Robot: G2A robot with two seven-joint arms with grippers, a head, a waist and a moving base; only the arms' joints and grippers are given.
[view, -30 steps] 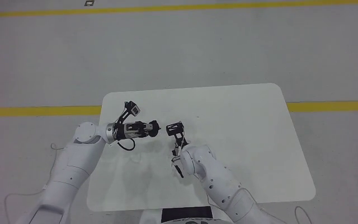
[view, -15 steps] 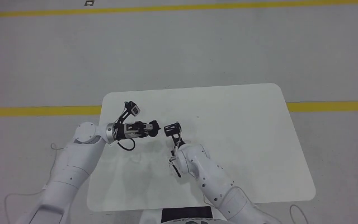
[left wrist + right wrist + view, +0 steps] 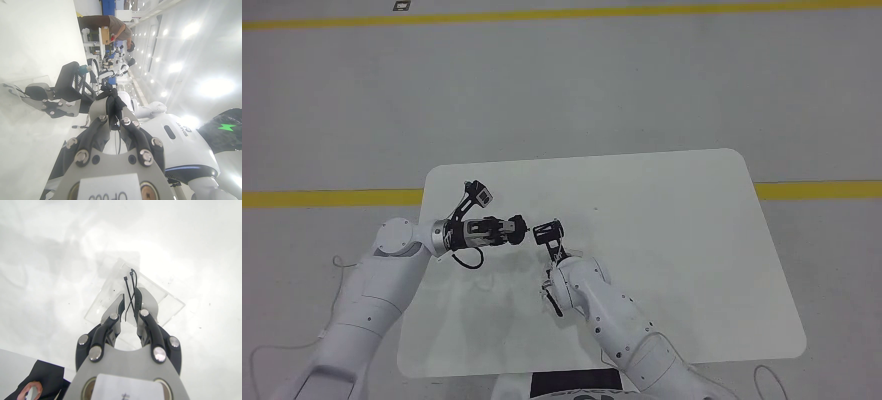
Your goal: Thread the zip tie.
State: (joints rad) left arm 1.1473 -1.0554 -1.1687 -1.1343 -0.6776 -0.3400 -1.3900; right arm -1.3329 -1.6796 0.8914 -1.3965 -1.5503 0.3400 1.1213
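Three black plastic zip ties [image 3: 127,286] lie crossed on the clear square acrylic plate [image 3: 170,306]; jaws of my right gripper [image 3: 129,294] hang released astride them, those of my left gripper [image 3: 111,100] clenched near the plate.

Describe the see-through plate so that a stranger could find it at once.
On the white table, look straight beneath the open right pincer. There lies a flat, square-cornered clear plate, visible mostly by its glinting edges. Unlike the tabletop around it, it carries three crossed black zip ties.
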